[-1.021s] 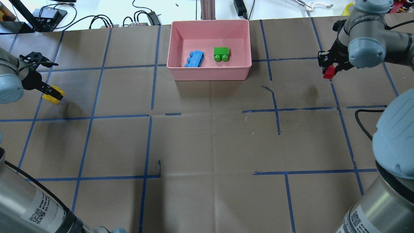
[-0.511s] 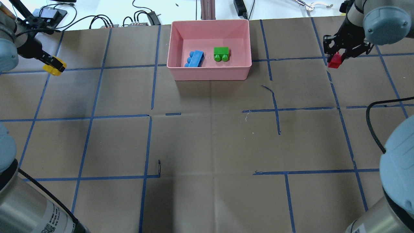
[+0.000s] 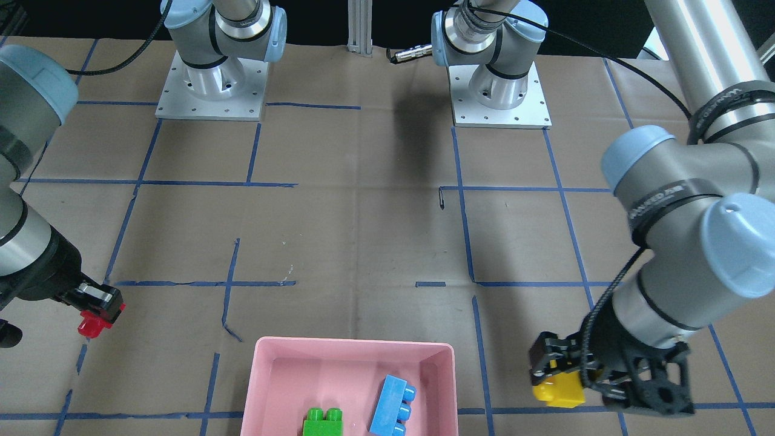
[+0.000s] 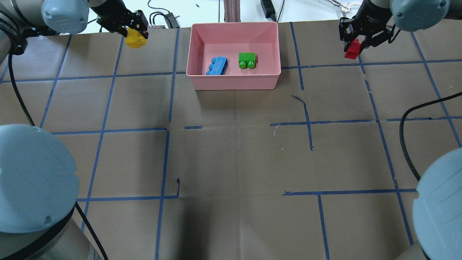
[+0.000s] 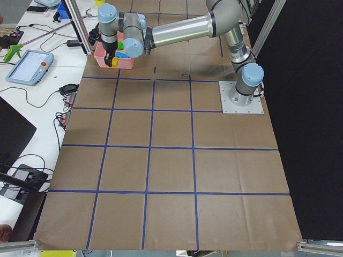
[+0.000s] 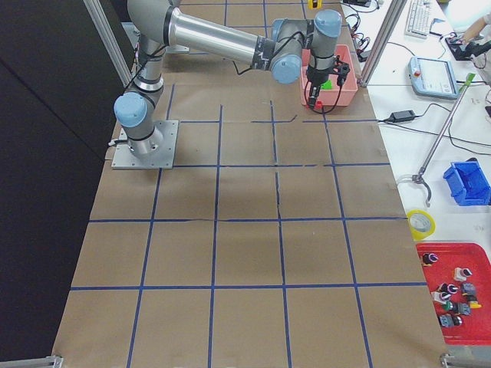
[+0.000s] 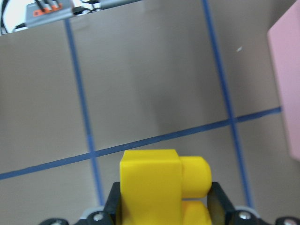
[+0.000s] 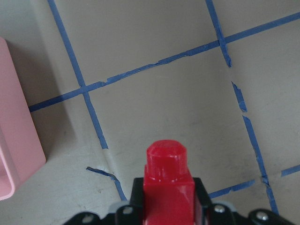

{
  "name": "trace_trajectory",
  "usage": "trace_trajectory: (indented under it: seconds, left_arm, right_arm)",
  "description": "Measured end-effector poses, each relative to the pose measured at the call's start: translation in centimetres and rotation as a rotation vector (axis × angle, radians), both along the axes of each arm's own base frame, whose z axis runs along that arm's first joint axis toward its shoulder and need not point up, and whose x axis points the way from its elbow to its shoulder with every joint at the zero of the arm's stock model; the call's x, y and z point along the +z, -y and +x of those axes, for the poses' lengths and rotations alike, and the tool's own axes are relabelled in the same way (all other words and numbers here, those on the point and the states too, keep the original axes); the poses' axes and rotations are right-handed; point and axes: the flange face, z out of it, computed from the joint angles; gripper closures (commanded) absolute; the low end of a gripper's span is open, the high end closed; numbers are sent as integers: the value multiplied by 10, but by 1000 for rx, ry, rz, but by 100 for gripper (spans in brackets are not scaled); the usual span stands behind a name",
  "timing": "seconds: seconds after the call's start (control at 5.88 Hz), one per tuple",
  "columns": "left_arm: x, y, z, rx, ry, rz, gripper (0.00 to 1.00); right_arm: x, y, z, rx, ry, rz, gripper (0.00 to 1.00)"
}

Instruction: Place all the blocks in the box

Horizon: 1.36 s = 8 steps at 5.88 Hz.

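Observation:
The pink box (image 4: pixel 233 81) (image 3: pixel 266 375) stands at the table's far middle, with the light-blue brick (image 4: pixel 217 65) (image 3: pixel 392 406) and the green brick (image 4: pixel 247 60) (image 3: pixel 323 422) lying inside it. My left gripper (image 4: pixel 134 32) (image 3: pixel 554 378) is shut on the yellow brick (image 4: pixel 135 39) (image 3: pixel 560 389) (image 7: pixel 161 187), held in the air left of the box. My right gripper (image 4: pixel 354 42) (image 3: pixel 97 312) is shut on the small red brick (image 4: pixel 352 49) (image 3: pixel 91 326) (image 8: pixel 168 180), held in the air right of the box. The box's edge shows in both wrist views (image 7: pixel 287 84) (image 8: pixel 16 136).
Brown paper with blue tape grid lines (image 4: pixel 234 144) covers the table. Cables and power boxes (image 4: pixel 158 20) lie beyond the far edge behind the box. The two arm bases (image 3: pixel 212 85) (image 3: pixel 499 91) stand at the robot's side.
Both arms have swung toward the far edge and inward toward the box, carrying the yellow brick from the left and the red brick from the right. The boxed bricks have not moved.

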Motion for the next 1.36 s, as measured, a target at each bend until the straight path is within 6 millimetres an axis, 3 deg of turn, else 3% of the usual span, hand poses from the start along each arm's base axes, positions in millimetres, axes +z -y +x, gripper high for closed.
trace_trajectory:
  seconds: [0.34, 0.51, 0.68, 1.02, 1.19, 1.36]
  left_arm:
    - [-38, 10, -103, 82, -113, -29, 80]
    - [-51, 10, -139, 124, -143, -42, 52]
    - [-59, 8, -163, 155, -160, -44, 1]
    - [-69, 9, -183, 183, -181, -75, 1]
    - [-61, 8, -180, 190, -159, -81, 1]
    - [-39, 2, -165, 179, -103, -76, 1]
  right_arm:
    - [5, 2, 12, -95, 92, -23, 95]
    - [9, 3, 16, -122, 132, -33, 95]
    - [14, 4, 22, -132, 146, -50, 95]
    - [26, 11, 31, -154, 151, -129, 94]
    - [27, 12, 36, -158, 154, -145, 94]
    - [27, 14, 42, -156, 157, -165, 94]
